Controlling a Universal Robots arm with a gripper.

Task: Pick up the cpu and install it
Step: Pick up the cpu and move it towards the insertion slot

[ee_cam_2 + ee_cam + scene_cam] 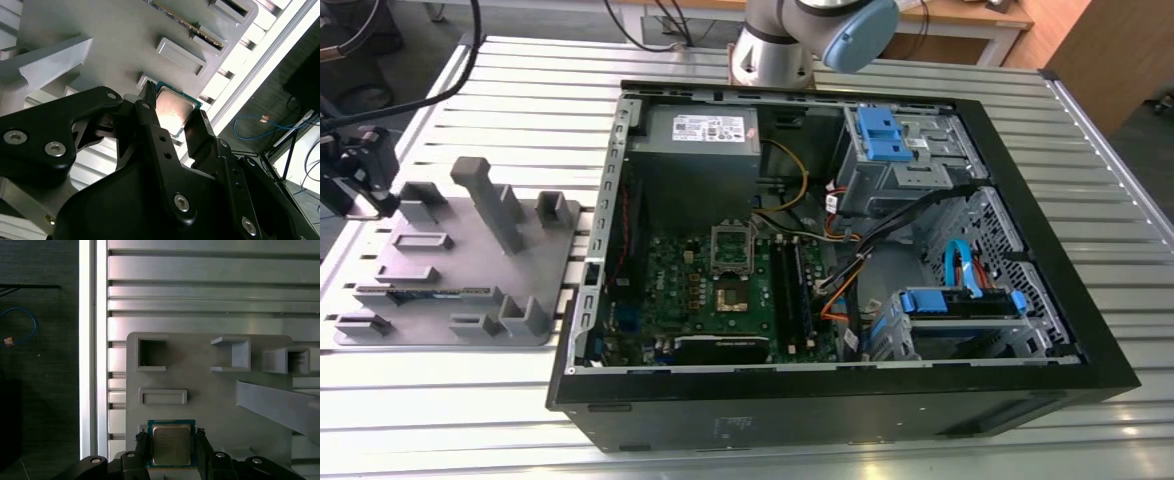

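Observation:
The cpu (171, 444), a flat square chip with a shiny metal top and a green rim, sits between my two black fingers in both wrist views. My gripper (171, 437) is shut on the cpu (172, 107), one finger against each of two opposite edges, just over the grey fixture plate (210, 390). In the exterior view my gripper (367, 165) hangs over the far left part of that fixture plate (440, 290). The motherboard's socket (730, 290) lies inside the open computer case (854, 400), its bracket (731, 243) flipped up.
Tall grey posts (487, 200) and low pockets rise from the fixture plate. The case holds cables (854, 270), blue drive cages (881, 135) and a power supply (704, 130). Everything rests on a slatted aluminium table (454, 420), whose edge (92, 365) runs beside the fixture.

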